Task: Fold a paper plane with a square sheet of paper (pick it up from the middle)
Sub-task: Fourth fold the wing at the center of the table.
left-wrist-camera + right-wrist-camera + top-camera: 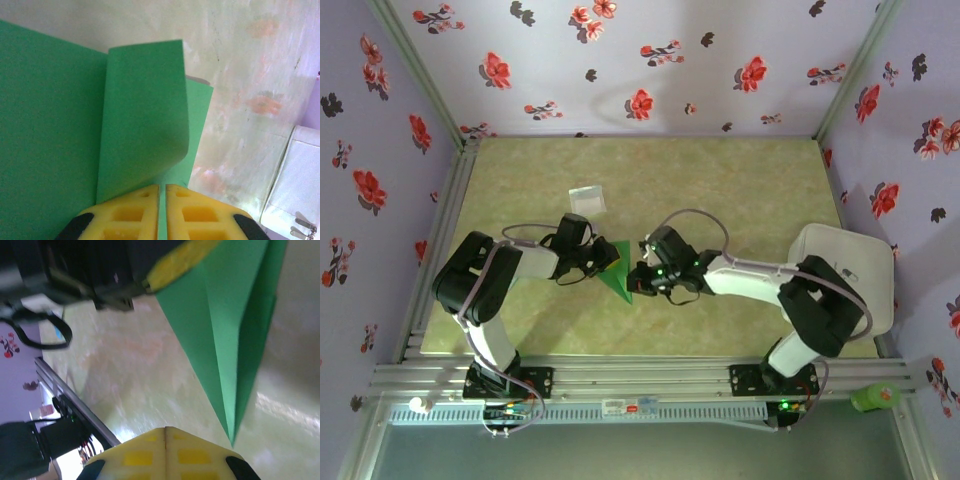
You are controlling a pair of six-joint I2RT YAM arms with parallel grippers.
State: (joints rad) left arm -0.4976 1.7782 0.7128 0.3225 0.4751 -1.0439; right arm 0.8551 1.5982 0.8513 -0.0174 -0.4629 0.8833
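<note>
The bright green paper is folded into a slim dart, the paper plane [617, 268], lying mid-table with its sharp point [628, 298] toward the arms. My left gripper [598, 262] sits at the dart's wide left end. In the left wrist view, its yellow fingers [162, 186] are shut on a thin green layer, and a folded flap [142, 115] curls up in front of them. My right gripper [642, 278] is just right of the point, shut with nothing between the fingers [165, 428]. The plane [225, 340] tapers to its tip [232, 442] just beside them.
A small pale square packet [587, 199] lies behind the left gripper. A white tray [850, 270] sits at the table's right edge, also visible as a white tray [300, 185] in the left wrist view. A green object [875, 397] rests on the front rail at the right.
</note>
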